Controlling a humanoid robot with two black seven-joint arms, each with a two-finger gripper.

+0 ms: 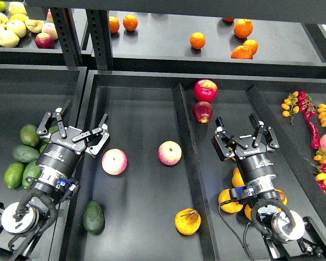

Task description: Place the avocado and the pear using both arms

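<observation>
**Both fruits down in the middle tray, both grippers empty**

We hang over the black trays with both grippers spread wide and holding nothing. Our left gripper [79,130] hovers over the wall between the left tray and the middle tray [141,109]; our right gripper [243,136] is above the right tray, over a cluster of yellow-orange pears partly hidden under the arm.

The avocado [93,217], very dark and oval, lies on the near floor of the middle tray, just beside its left wall. The pear [188,221], with its brown blotch by the stem, lies near the same tray's right wall. The two are well apart, and neither touches a gripper. Two pink apples [114,161] rest farther up the tray; lighter avocados [23,155] sit in the left tray.

We judge both to be moderately heavy for their size, firm but easily bruised. The avocado's skin looks matte and should give the pads some bite; we would take it across its short axis at the widest part. The pear looks smoother and rounder, so more apt to roll or slip: a grip across its fat belly, clear of the stem, seems safest, with light pressure.
</observation>
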